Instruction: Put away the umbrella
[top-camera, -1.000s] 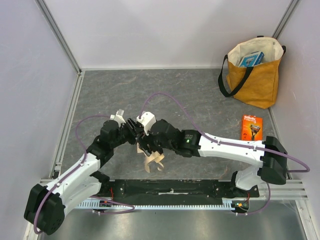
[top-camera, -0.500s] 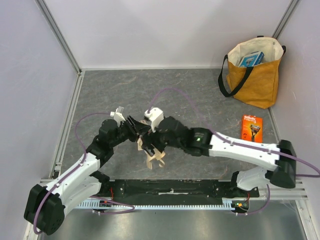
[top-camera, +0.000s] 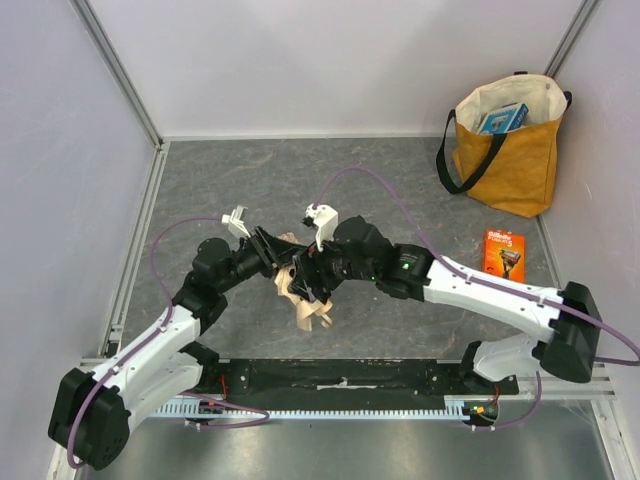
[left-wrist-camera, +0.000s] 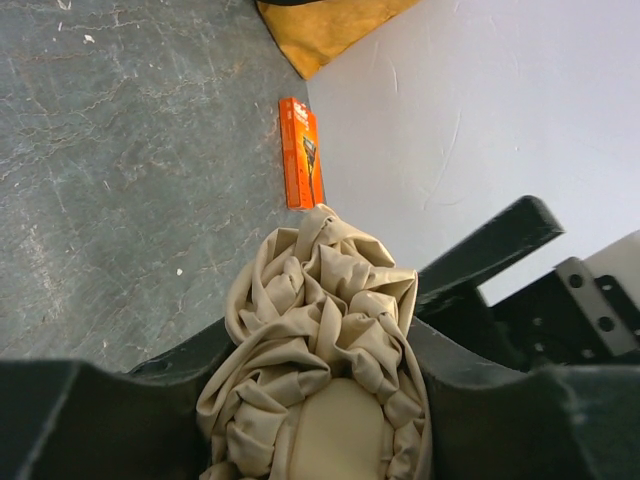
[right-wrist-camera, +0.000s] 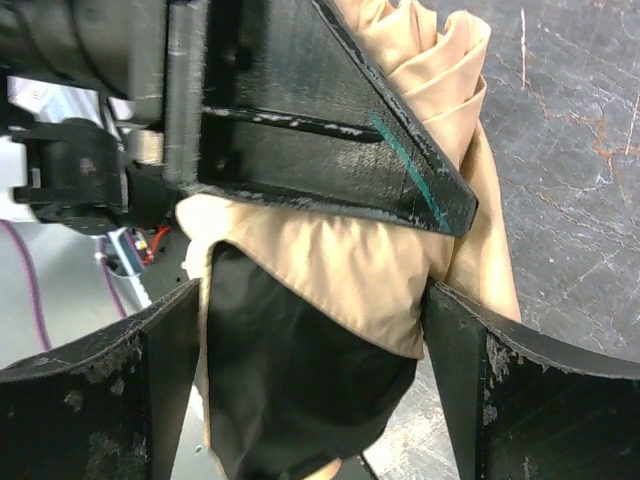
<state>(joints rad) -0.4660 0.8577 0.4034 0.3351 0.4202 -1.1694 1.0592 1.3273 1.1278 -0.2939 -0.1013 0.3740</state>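
Top external view: the umbrella (top-camera: 308, 310) is held bunched above mid-surface (top-camera: 200, 180), nearer the arm bases than the far wall. It is caught between both arms, and a loose beige tail hangs below them. Left gripper (left-wrist-camera: 320, 350): jaws clenched on the crumpled cream fabric, which bulges up between them. Right gripper (right-wrist-camera: 315, 330): fabric and a dark fold fill the gap and touch both inner faces, but the jaws stand wide, and we cannot tell whether they pinch or merely bracket. One left finger lies across the right wrist view, so both grippers crowd the same handful. Shaft and knob handle are not visible in any view. We judge the step in hand to be gathering the canopy into a tight bundle. To do it well, one gripper should anchor while the other works, with no pulling apart. The hanging tail wants catching before any lowering, or it may drag. The grip should be on the thick core, not on a single ply that slips. The tote bag (top-camera: 505, 150), likely the destination, stands open at the far right, well apart. The orange box (top-camera: 503, 255) lies in front of the bag, so we would pass beside it.
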